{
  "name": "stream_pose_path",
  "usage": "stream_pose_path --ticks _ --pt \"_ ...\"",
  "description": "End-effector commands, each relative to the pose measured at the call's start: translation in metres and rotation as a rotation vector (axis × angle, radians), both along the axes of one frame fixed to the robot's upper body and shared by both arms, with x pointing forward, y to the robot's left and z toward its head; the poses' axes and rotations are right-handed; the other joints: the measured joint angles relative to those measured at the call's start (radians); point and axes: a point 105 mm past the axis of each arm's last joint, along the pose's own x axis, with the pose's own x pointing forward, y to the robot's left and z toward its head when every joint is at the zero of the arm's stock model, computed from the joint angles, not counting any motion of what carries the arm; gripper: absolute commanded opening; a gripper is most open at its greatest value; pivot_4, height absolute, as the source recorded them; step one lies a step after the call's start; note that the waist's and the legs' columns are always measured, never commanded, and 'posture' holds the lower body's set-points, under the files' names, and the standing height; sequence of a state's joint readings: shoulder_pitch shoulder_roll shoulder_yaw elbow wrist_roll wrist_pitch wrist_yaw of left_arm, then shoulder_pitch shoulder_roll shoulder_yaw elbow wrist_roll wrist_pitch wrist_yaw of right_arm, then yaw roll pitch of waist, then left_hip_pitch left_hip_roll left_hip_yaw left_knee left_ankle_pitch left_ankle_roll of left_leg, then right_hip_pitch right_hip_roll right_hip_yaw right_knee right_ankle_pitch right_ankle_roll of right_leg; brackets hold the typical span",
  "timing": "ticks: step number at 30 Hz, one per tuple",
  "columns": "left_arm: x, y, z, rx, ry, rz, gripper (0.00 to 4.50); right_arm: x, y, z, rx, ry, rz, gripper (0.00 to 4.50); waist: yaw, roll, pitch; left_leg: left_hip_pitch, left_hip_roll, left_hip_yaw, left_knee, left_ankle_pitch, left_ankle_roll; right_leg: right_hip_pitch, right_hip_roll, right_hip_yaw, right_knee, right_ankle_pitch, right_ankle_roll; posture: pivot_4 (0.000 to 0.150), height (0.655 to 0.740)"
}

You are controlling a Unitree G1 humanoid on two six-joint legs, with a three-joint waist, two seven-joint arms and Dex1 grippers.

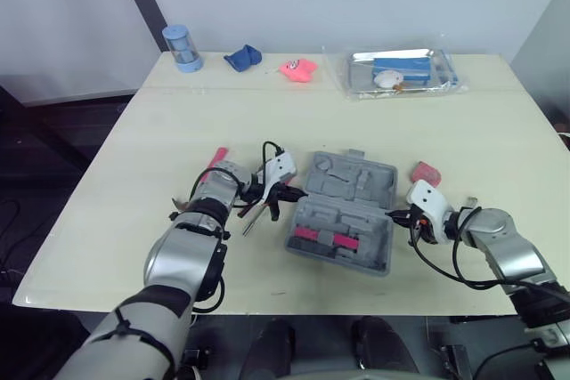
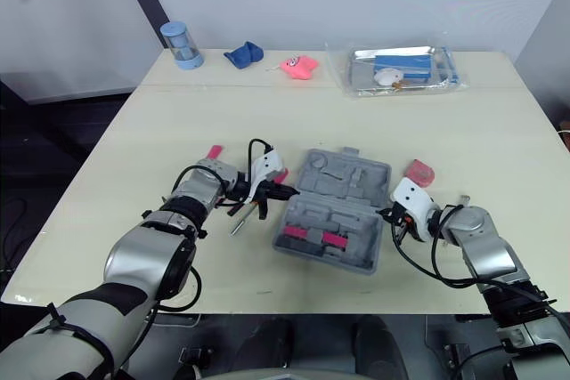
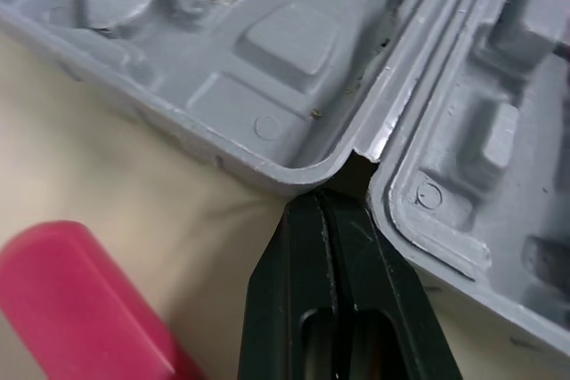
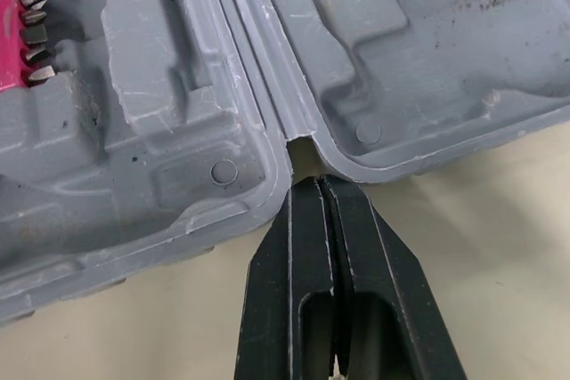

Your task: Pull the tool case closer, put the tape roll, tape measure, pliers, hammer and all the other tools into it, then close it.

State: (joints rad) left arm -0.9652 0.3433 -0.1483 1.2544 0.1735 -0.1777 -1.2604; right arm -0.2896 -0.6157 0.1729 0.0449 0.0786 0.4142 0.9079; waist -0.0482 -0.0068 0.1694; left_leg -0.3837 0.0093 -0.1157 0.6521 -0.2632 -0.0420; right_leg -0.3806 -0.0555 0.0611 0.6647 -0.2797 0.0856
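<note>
The grey tool case point(image 1: 352, 180) lies open in the middle of the table, with pink bit holders point(image 1: 325, 238) in its near half. My left gripper point(image 1: 298, 191) is shut, its tips point(image 3: 325, 204) set in the hinge notch on the case's left side. My right gripper point(image 1: 394, 215) is also shut, its tips point(image 4: 312, 186) in the hinge notch on the right side. A red-handled tool point(image 1: 216, 159) lies by my left wrist, and a metal-shafted tool point(image 1: 252, 217) lies under my left gripper. A small pink tool point(image 1: 426, 173) sits to the right of the case.
Along the far edge stand a blue cylinder point(image 1: 182, 47), a blue cloth point(image 1: 242, 58), a pink toy point(image 1: 298, 69) and a clear bag holding a metal tray point(image 1: 403, 71). Bare tabletop lies between these and the case.
</note>
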Motion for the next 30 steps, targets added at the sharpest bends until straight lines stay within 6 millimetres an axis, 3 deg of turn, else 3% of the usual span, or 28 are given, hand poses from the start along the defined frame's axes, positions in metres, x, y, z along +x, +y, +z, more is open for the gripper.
stream_pose_path --ticks 1,30 --pt "-0.011 -0.001 -0.007 0.006 0.04 -0.06 0.0 -0.005 0.019 0.013 0.048 -0.034 0.081 0.01 -0.001 0.0 0.0 0.0 0.0 0.0 0.0 0.0 0.0 0.0 0.0 0.0 0.0 0.0 0.0 0.15 0.74" --pt "-0.077 0.021 -0.005 -0.03 0.114 -0.091 0.0 -0.038 0.039 0.008 0.089 0.073 0.182 0.01 -0.018 0.0 0.0 0.0 0.0 -0.001 0.0 -0.001 0.002 0.0 0.0 0.0 0.001 0.0 0.0 0.15 0.74"
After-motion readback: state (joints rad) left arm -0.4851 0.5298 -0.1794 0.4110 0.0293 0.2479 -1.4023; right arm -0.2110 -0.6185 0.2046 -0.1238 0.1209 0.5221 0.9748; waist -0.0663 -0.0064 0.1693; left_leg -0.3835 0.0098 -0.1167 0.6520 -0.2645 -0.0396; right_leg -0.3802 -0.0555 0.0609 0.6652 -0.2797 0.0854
